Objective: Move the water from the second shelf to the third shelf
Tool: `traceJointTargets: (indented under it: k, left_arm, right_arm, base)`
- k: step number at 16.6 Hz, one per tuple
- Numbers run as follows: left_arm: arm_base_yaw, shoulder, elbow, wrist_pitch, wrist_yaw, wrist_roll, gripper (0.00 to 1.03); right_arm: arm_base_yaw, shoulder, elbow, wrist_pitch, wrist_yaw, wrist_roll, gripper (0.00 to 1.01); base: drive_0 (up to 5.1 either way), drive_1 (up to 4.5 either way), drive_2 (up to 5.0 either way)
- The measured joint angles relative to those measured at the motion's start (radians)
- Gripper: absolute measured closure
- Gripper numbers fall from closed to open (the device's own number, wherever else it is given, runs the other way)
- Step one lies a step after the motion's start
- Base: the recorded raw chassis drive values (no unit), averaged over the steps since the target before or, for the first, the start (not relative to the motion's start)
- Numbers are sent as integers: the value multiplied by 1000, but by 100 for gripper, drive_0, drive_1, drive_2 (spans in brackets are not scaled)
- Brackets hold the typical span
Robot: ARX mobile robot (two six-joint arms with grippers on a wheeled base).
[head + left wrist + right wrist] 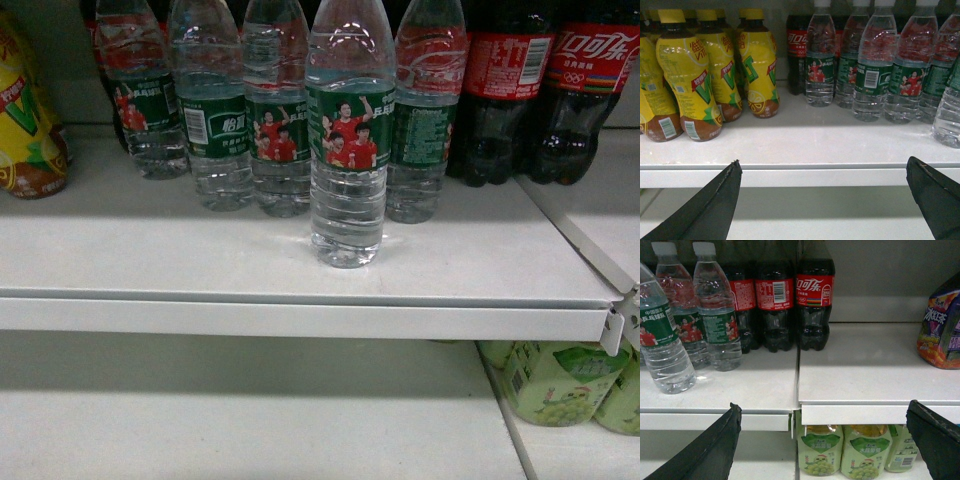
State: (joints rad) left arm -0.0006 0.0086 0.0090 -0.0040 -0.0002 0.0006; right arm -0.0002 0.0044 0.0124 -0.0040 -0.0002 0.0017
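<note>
Water, a clear ribbed plastic bottle [347, 140] with green label, probably full: heavyish, slippery; grasp its labelled waist. Both end effectors, left [825, 200] and right [822, 440], gape wide, at 6 o'clock.

A white metal shelf [300, 290] carries rows of drinks. One water bottle [349, 130] stands alone near its front edge, ahead of the other water bottles [215, 110]. Cola bottles [560, 90] stand to their right, yellow tea bottles [690, 75] to their left. Pale green bottles [840, 450] stand on the lower shelf [250, 420].
</note>
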Motion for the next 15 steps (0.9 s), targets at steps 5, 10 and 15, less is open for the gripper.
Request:
traceJointTargets:
  k: [5,10,15]
  left_arm:
    - [0,0,0,0,0,0,5]
    - [0,0,0,0,0,0,5]
    - [0,0,0,1,1,0,5]
  right_arm:
    - [0,0,0,0,0,0,3]
    - [0,0,0,0,0,0,3]
    - [-61,154,68,-108,-20,58,3]
  base:
    - [0,0,0]
    - [0,0,0]
    - [0,0,0]
